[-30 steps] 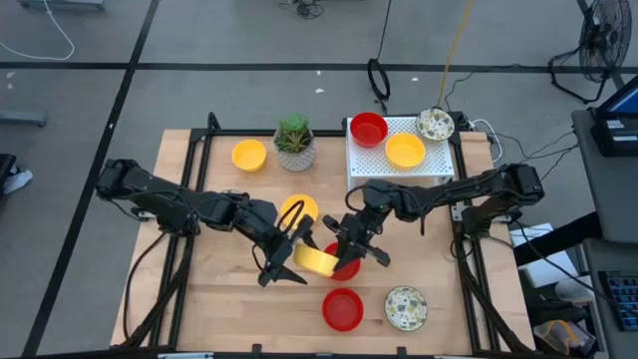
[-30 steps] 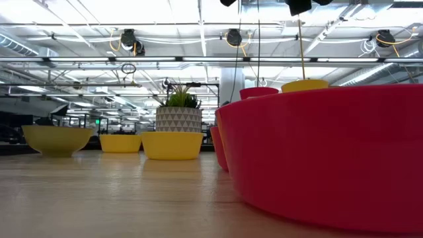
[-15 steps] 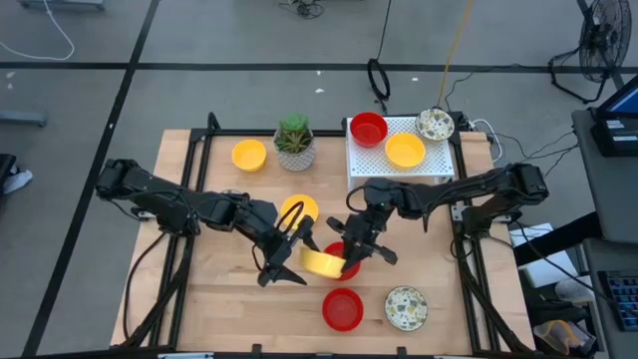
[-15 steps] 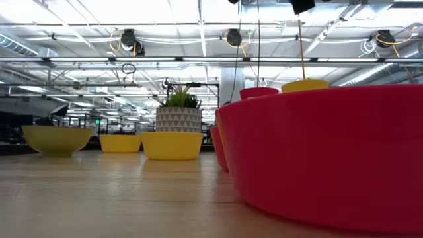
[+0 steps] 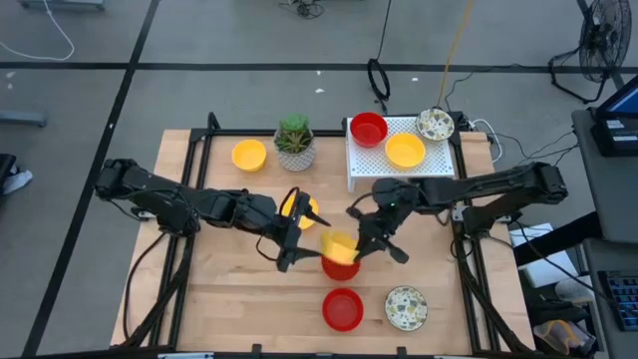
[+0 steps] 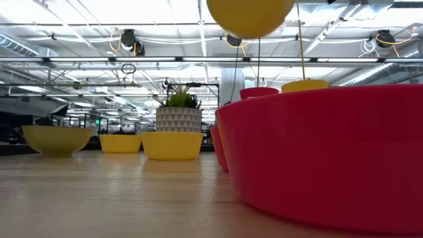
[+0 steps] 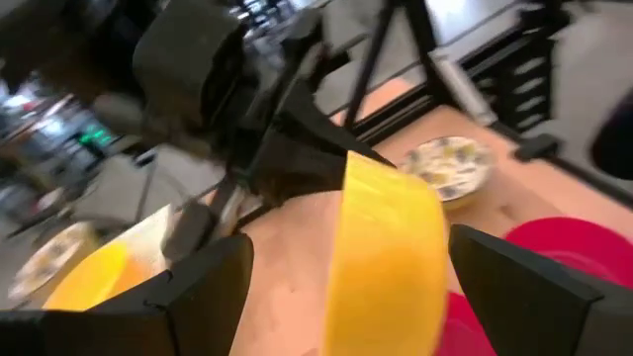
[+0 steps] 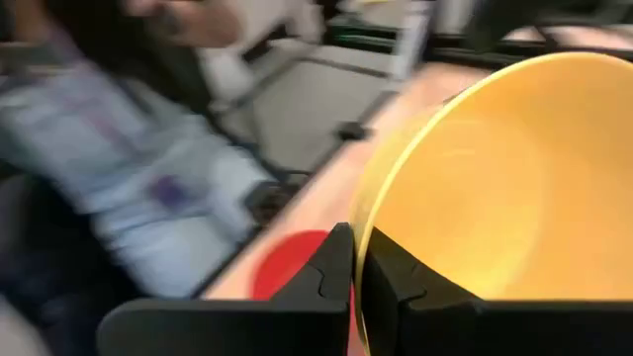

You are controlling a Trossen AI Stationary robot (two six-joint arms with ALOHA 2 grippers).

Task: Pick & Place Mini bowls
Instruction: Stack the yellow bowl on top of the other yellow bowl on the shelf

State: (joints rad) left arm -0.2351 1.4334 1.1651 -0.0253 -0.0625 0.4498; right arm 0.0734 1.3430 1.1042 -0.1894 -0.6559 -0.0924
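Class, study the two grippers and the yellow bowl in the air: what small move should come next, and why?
Probably the right gripper, shut on the lifted yellow bowl's rim, carries it toward the white rack, since the left gripper is open and clear.

Bright overhead ceiling light (glare in low view), both wrist views motion-blurred

left arm [image 5: 189, 207]: dark, near-black links, rounded bulky joint housings, slim forearm
right arm [image 5: 469, 189]: same dark finish, chunky rounded shoulder joint, narrower links toward the wrist
left gripper [image 5: 291, 231]: two thin black fingers, long and tapering
left fingers [image 7: 198, 297]: matte black, flat-faced, wedge-shaped
right gripper [image 8: 354, 265]: two black fingers with stepped, notched inner edges
right wrist housing [image 7: 193, 64]: grey-black rounded cylinder above angular black bracket
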